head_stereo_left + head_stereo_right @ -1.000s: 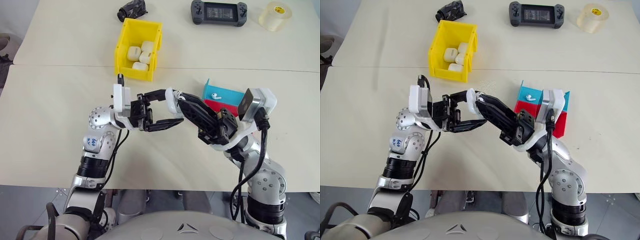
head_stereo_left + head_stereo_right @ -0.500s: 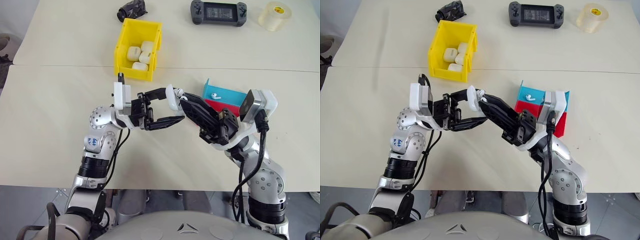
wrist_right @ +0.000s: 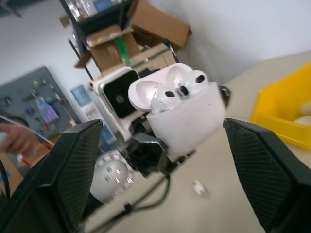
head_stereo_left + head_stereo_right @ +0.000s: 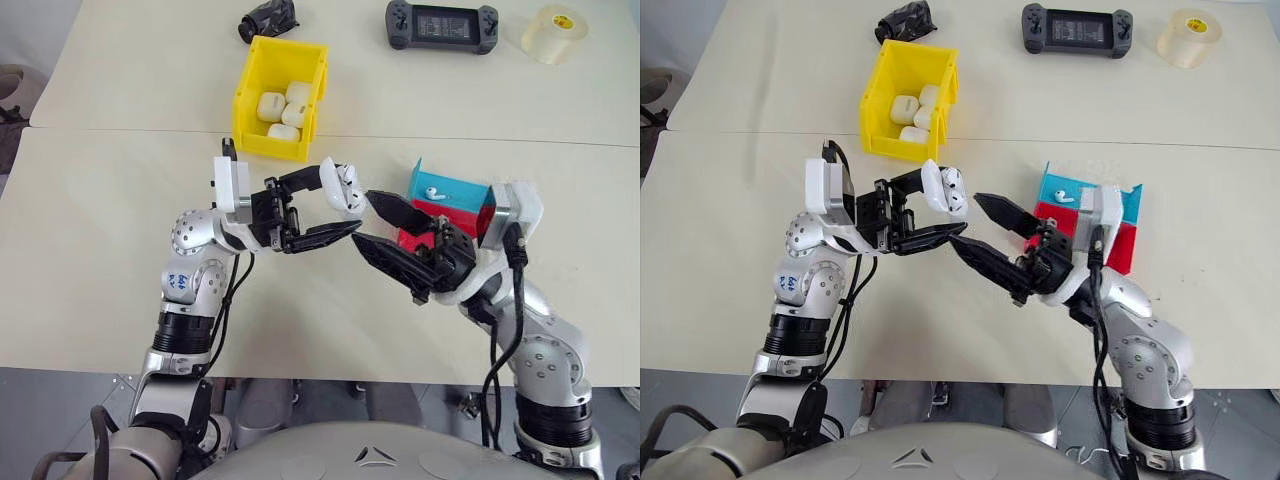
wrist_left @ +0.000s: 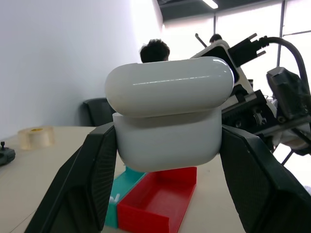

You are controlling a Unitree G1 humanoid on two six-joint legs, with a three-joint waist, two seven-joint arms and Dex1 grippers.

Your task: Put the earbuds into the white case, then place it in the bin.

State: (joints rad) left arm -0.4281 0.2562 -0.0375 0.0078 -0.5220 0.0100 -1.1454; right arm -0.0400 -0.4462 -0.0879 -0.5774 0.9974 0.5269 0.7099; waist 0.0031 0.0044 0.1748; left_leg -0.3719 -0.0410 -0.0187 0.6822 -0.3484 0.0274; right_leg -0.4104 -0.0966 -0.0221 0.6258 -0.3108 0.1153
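1. While the left pincer [image 4: 335, 210] grips the white case [image 4: 340, 189] above the bench [image 4: 100, 200], lid hinged up and earbuds [image 3: 182, 87] seated in their wells, the right pincer [image 4: 370, 222] stands wide open just beside it, holding nothing.
2. The lid is not yet shut; tilting the case toward the bin [image 4: 280, 98] now could, I judge, spill an earbud onto the bench.
3. A push on the lid from an off-centre finger may twist the case in the left pincer's narrow hold and drop it.
4. The right fingers point at the case from close by; a careless sweep could knock it.
5. Room: the bench between the case and the bin is bare. The blue tray [image 4: 450, 190], with a loose earbud [image 4: 432, 190], and the red tray [image 4: 440, 215] lie close behind the right arm.
6. The bin already holds other cases [image 4: 280, 108], leaving little free floor.
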